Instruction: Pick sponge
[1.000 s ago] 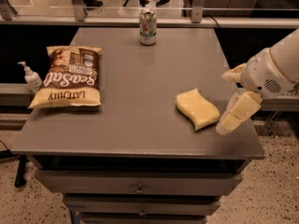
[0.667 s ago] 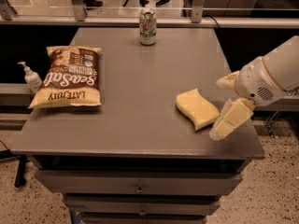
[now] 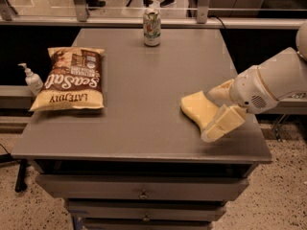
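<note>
The sponge [image 3: 197,107] is a pale yellow foam pad lying flat on the right part of the grey table [image 3: 144,114]. My gripper [image 3: 219,109] comes in from the right on a white arm. Its pale yellow fingers are spread open around the sponge's right end: one finger [image 3: 221,123] sits in front of the sponge near the table's front edge, the other [image 3: 219,91] behind it. The sponge rests on the table, not lifted.
A brown and yellow chip bag [image 3: 71,79] lies at the table's left. A soap pump bottle [image 3: 31,78] stands beside it at the left edge. A drink can [image 3: 152,27] stands at the back centre. Drawers are below the tabletop.
My gripper has moved left toward the sponge; its fingers now straddle the sponge's right end. The sponge has not moved.
</note>
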Controlling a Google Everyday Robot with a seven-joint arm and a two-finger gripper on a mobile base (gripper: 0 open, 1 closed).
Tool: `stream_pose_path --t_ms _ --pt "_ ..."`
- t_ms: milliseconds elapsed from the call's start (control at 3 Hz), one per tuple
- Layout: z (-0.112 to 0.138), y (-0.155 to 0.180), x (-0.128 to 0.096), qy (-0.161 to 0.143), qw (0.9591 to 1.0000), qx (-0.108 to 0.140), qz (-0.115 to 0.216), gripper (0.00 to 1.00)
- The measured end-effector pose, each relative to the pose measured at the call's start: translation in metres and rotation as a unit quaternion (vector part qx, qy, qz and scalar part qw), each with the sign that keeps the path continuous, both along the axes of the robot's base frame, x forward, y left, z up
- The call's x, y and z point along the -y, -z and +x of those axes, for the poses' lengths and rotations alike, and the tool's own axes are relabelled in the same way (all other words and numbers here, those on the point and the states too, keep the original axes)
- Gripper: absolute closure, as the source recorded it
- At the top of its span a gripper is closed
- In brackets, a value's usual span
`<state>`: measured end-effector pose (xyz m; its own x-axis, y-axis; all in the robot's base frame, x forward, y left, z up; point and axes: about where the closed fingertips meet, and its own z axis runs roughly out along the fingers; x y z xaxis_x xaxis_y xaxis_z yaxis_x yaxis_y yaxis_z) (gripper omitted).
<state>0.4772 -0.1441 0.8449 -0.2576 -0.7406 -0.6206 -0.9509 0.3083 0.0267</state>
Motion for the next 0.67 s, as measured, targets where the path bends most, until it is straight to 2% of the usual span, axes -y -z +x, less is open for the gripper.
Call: stream_pose_path --t_ms 667 --pt "-0.0003 0.0061 -0.0033 0.007 0.9998 -0.002 0.017 0.62"
